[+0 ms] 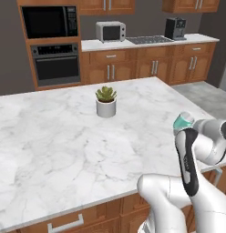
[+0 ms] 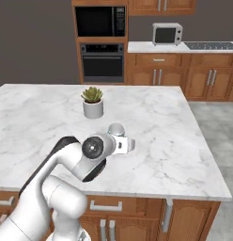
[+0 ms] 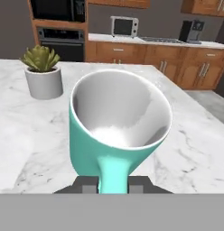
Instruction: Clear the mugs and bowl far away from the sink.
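End effector (image 3: 113,187) clamped on teal mug (image 3: 118,131) above marble island (image 1: 51,150), near its right edge.

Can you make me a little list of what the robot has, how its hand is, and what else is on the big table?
holding: teal mug, gripped by its handle
mug inside: white, looks empty
gripper: shut on the mug handle
mug position: held above the marble counter, mouth tipped sideways
also on counter: white pot with a green plant, standing upright
behind: wall oven, microwave
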You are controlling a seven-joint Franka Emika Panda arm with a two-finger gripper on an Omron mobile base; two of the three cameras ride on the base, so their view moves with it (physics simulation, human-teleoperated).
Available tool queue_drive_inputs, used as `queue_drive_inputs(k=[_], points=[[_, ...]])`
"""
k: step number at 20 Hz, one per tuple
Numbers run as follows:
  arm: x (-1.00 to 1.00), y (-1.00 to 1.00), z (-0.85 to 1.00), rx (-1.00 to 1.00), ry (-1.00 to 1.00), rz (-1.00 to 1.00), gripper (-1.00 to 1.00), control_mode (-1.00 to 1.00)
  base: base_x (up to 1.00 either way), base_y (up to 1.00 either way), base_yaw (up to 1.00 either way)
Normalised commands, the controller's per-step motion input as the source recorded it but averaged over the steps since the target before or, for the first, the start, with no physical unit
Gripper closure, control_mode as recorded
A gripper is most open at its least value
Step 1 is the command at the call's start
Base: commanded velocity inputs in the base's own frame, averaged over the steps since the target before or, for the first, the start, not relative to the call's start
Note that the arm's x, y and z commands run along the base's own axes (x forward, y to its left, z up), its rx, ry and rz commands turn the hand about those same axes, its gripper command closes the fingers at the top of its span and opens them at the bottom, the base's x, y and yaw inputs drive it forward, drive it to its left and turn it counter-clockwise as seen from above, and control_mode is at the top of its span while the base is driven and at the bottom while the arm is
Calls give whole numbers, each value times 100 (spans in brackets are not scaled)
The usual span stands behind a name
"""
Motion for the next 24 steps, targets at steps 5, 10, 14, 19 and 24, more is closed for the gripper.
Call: queue_drive_inputs(k=[5,10,14,19,24], points=[[10,7,-38,-27,25,11,100,-100,0,0,0],[0,2,-26,-10,5,0,100,-100,0,0,0],[3,1,-47,-11,11,0,100,-100,0,0,0],[27,7,-35,-1,12,0,100,-100,0,0,0],[27,1,-28,0,9,0,100,-100,0,0,0]])
